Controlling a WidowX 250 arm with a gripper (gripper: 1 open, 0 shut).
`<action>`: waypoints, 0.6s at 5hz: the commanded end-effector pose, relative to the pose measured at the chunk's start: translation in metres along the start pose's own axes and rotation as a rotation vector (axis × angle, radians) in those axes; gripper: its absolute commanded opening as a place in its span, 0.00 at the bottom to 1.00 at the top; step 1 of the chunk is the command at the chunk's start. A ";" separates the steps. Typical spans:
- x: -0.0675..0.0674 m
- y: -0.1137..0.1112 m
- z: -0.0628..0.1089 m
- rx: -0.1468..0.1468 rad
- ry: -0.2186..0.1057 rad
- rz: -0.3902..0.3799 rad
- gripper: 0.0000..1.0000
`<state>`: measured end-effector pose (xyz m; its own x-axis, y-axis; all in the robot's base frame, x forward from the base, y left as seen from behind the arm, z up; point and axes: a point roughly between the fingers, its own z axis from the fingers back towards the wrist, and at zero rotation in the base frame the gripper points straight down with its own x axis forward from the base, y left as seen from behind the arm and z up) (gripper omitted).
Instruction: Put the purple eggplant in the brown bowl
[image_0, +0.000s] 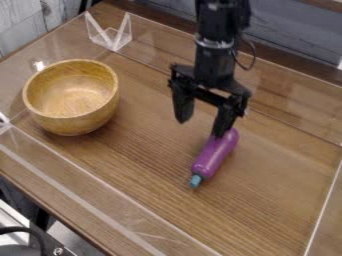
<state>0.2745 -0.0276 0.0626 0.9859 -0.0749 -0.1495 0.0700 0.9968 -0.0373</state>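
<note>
- The wooden table (134, 170) fills most of the view, its grain running across it, with a clear raised edge along its sides.
- My arm (221, 30) comes down from the top of the view, dark and upright, toward the right half of the table.
- The brown bowl (71, 96) sits at the left side of the table, round, thick-rimmed and upright, with nothing inside it that I can see.
- My gripper (203, 112) points down with its jaws spread wide and nothing between them; it hangs just above the upper end of the eggplant, one finger (223, 118) overlapping that end in the view. I cannot tell whether it touches.
- The purple eggplant (214, 154) lies on the table right of centre, well apart from the bowl, tilted with its teal stem tip (195, 182) toward the near edge.
- A small clear folded stand (107, 32) sits at the far left corner.
</note>
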 end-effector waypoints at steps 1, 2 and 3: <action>0.006 -0.008 0.001 -0.003 -0.047 -0.023 1.00; 0.009 -0.011 -0.006 -0.004 -0.055 -0.034 1.00; 0.010 -0.013 -0.011 -0.004 -0.062 -0.040 1.00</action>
<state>0.2779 -0.0394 0.0423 0.9872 -0.1041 -0.1206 0.0991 0.9940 -0.0469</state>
